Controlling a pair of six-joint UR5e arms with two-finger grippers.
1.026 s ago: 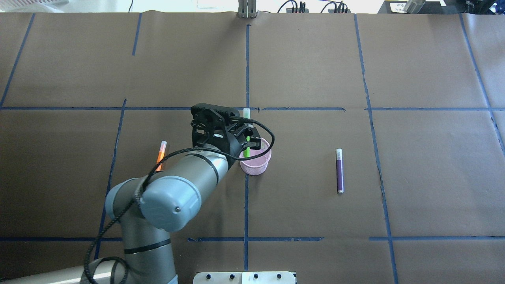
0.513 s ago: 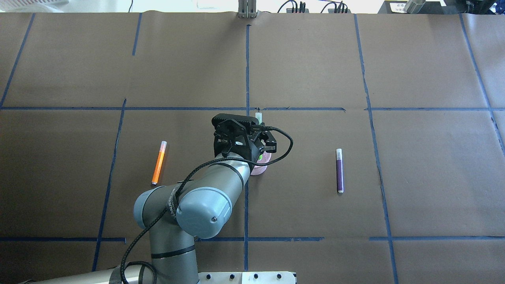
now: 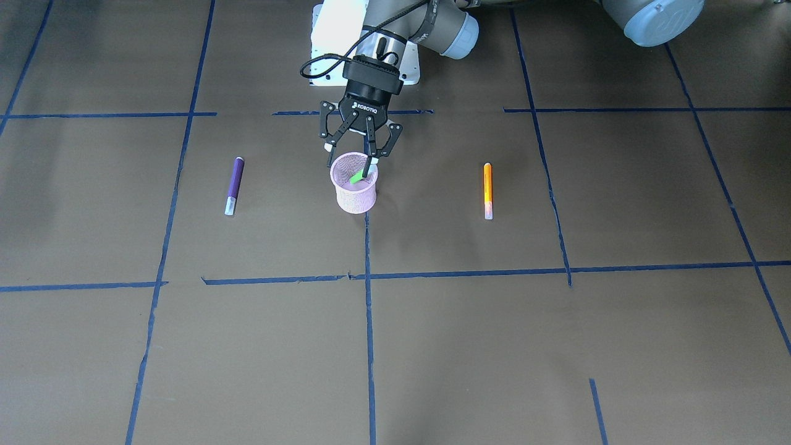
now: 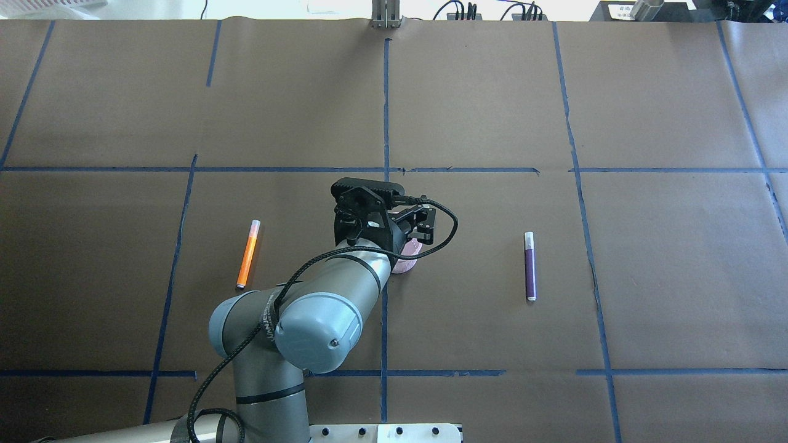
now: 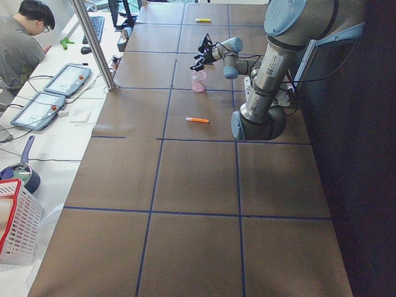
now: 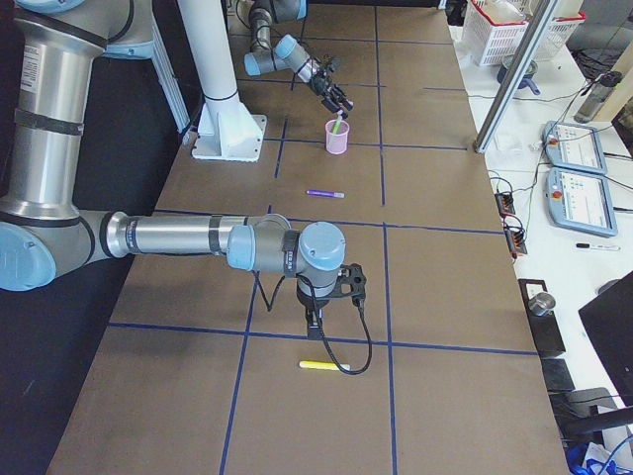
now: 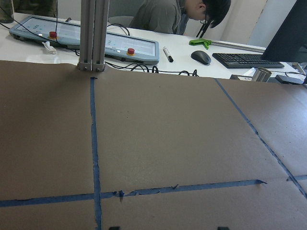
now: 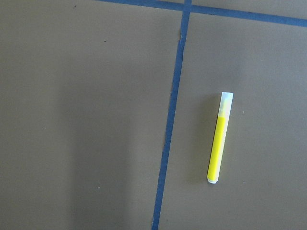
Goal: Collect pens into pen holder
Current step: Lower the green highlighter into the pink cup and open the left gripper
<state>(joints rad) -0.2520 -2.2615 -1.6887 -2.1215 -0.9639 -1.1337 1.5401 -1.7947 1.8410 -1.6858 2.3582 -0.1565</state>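
The pink mesh pen holder (image 3: 355, 193) stands at the table's middle with the green pen (image 3: 357, 177) leaning inside it. My left gripper (image 3: 350, 162) hangs right above the holder's rim, open, its fingers spread to either side of the pen. From overhead the wrist covers most of the holder (image 4: 406, 265). The orange pen (image 4: 248, 254) lies flat to the holder's left and the purple pen (image 4: 529, 266) to its right. My right gripper (image 6: 341, 285) hovers low over the near end of the table in the exterior right view; I cannot tell whether it is open or shut.
A yellow pen (image 8: 218, 139) lies flat beside a blue tape line under the right wrist camera. Blue tape divides the brown paper cover into squares. A person (image 7: 192, 14) sits at the desk beyond the far edge, with control pendants (image 7: 117, 45) and a metal post (image 7: 93, 33).
The left arm moved a little to the right with the green pen already over the holder. Since half a second ago the gripper has opened and the pen has dropped into the holder.
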